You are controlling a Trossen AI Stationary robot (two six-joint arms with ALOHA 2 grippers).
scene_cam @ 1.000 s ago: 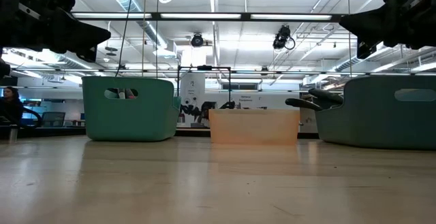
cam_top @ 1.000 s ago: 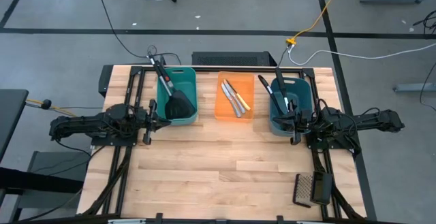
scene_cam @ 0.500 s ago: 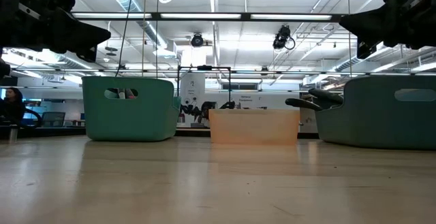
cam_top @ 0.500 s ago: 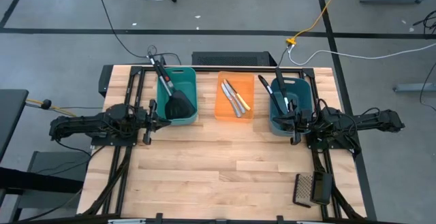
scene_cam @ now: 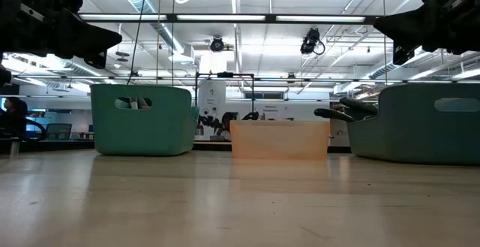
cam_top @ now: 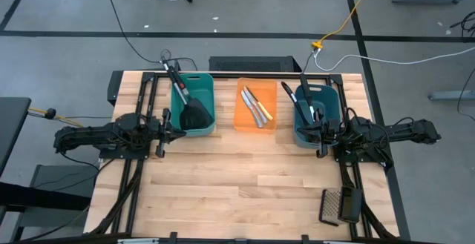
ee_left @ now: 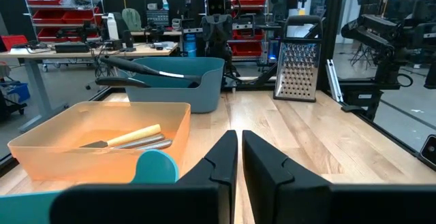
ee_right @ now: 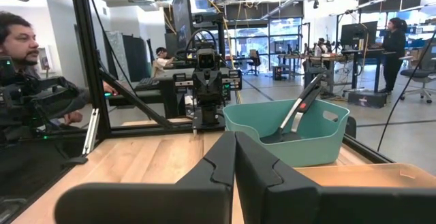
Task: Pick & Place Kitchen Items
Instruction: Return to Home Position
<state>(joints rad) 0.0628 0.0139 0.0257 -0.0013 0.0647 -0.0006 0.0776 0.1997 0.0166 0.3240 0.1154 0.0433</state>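
A black slotted spatula (cam_top: 194,113) lies in the teal tub (cam_top: 204,88), its handle (cam_top: 172,77) leaning out over the far left rim. Small knives (cam_top: 257,107) lie flat in the orange tub (cam_top: 245,122). Black ladles (cam_top: 304,103) rest in the blue tub (cam_top: 334,99), their handles over its far rim. My left gripper (cam_top: 178,130) hangs level by the teal tub's near left corner, shut and holding nothing (ee_left: 240,152). My right gripper (cam_top: 304,130) hovers level at the blue tub's near edge, shut and holding nothing (ee_right: 235,149).
A steel grater (cam_top: 330,205) with a black handle stands at the near right corner. Bare wood (cam_top: 237,177) stretches across the near half of the table. People sit and stand beyond the table (ee_right: 20,40).
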